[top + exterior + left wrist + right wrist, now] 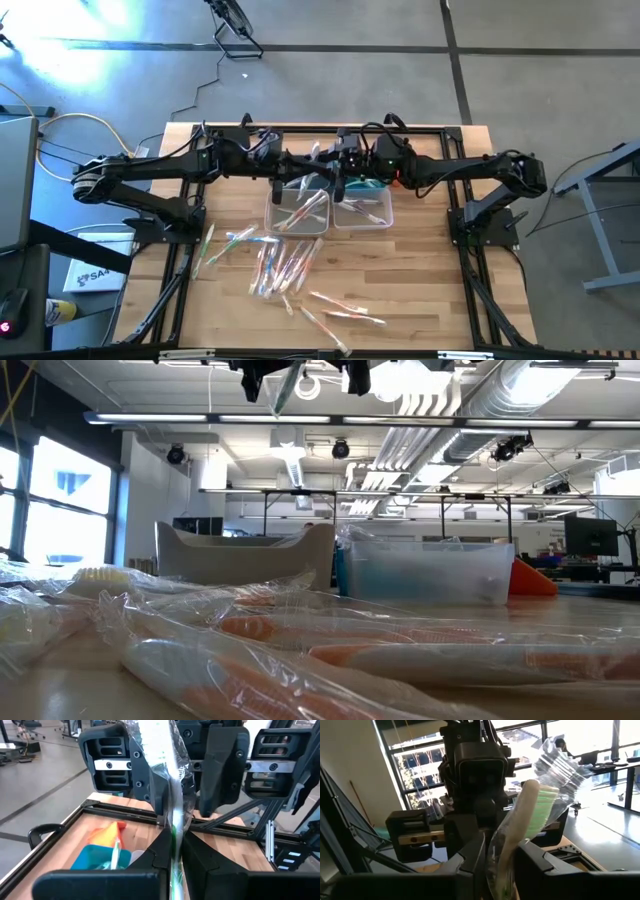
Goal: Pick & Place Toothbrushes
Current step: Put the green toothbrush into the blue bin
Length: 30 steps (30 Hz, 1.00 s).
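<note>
Both grippers (322,172) together above table

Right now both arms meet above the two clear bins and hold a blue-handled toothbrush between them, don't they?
Not quite: the toothbrush is green, not blue. The left wrist view shows its green handle inside a clear wrapper, clamped by the left gripper; the right wrist view shows its green bristles, with the right gripper around it. The rest holds: in the high view both arms meet above the clear bins.

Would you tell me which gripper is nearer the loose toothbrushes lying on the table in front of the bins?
Left, narrowly. The left gripper hovers above the left clear bin, just behind the toothbrush pile; the right gripper hovers near that bin's right edge, farther off.
</note>
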{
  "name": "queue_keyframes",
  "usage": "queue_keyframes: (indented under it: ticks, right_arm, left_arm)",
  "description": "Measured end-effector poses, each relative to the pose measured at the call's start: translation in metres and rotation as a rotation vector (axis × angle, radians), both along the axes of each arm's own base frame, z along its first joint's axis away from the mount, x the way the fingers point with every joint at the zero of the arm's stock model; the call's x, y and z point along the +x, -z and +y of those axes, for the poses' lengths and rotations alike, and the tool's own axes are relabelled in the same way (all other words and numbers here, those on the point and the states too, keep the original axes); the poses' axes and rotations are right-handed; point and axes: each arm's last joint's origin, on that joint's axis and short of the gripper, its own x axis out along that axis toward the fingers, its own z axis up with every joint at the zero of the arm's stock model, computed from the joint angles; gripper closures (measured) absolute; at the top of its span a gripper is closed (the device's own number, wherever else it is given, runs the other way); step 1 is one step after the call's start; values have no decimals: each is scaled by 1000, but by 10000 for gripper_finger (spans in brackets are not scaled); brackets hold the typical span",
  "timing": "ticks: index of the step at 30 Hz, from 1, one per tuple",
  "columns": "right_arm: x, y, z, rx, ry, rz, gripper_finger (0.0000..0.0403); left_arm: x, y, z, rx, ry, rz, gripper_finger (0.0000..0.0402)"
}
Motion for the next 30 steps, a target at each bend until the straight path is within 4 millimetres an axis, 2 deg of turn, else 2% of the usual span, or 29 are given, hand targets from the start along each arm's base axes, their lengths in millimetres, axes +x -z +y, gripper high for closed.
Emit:
queue_keyframes:
  ticks: [11,26,30]
  right_arm:
    - [0,0,0,5,-1,5,390]
    - [0,0,-1,8,23,4,394]
    - [0,0,-1,4,30,5,395]
  left_arm:
    - [0,0,0,12,1,1,380]
    - [0,0,0,21,-6,1,378]
    - [0,0,1,9,-51,1,352]
